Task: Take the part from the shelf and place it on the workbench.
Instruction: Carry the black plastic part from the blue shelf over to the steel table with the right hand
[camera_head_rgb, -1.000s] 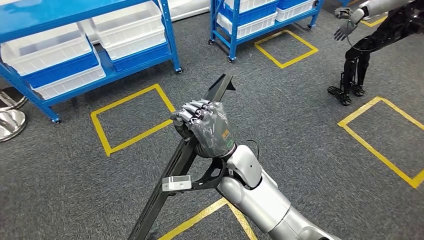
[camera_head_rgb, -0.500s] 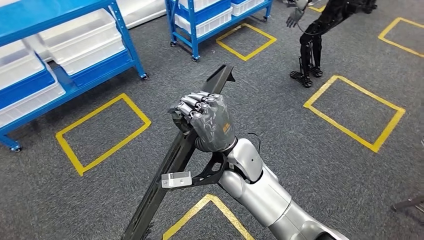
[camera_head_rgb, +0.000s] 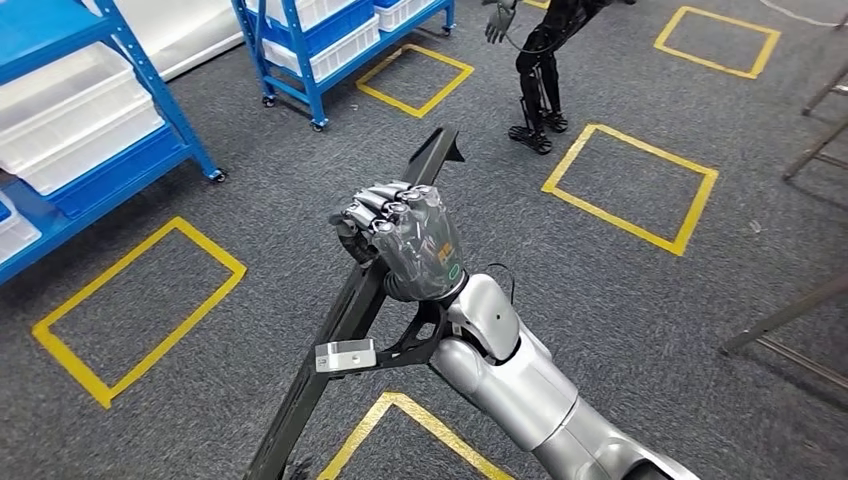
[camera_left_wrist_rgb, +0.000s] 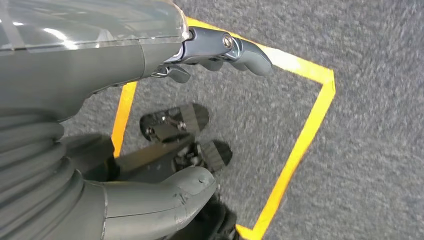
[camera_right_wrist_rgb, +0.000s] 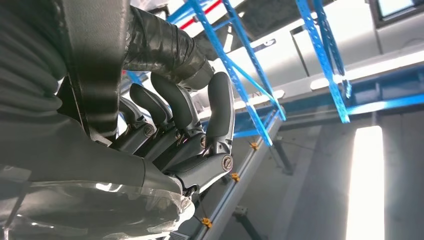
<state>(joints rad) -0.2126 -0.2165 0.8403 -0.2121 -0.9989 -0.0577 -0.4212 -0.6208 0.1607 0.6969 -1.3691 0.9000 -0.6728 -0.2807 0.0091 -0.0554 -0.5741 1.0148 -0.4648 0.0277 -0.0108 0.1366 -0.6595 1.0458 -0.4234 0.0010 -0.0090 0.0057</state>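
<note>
Black and long, the part (camera_head_rgb: 350, 320) runs diagonally through the centre of the head view, from the bottom edge left of middle up to an angled tip above the middle of the frame. The right hand (camera_head_rgb: 400, 245) grips it partway along its length, fingers curled tight around the bar, and the right wrist view shows the same closed grasp from behind, with the dark fingers (camera_right_wrist_rgb: 220, 107) wrapped over the bar. So the first half of the job looks done: the part is off the shelf and carried in the air over the grey carpet (camera_head_rgb: 600, 300).

The left hand (camera_left_wrist_rgb: 150, 60) hangs low over the floor in its wrist view, holding nothing, thumb and fingers slightly apart, with a yellow taped line (camera_left_wrist_rgb: 305, 135) beneath it.

Further out, blue shelving (camera_head_rgb: 120, 150) with white bins sits at the upper left of the head view, a second blue rack (camera_head_rgb: 300, 50) stands along the top edge, and yellow floor squares (camera_head_rgb: 630, 185) mark the carpet. Another dark humanoid figure (camera_head_rgb: 540, 60) stands at the top centre (not part of this task, as far as I can judge).

What is left, I judge, is reaching the workbench and setting the part down there.
</note>
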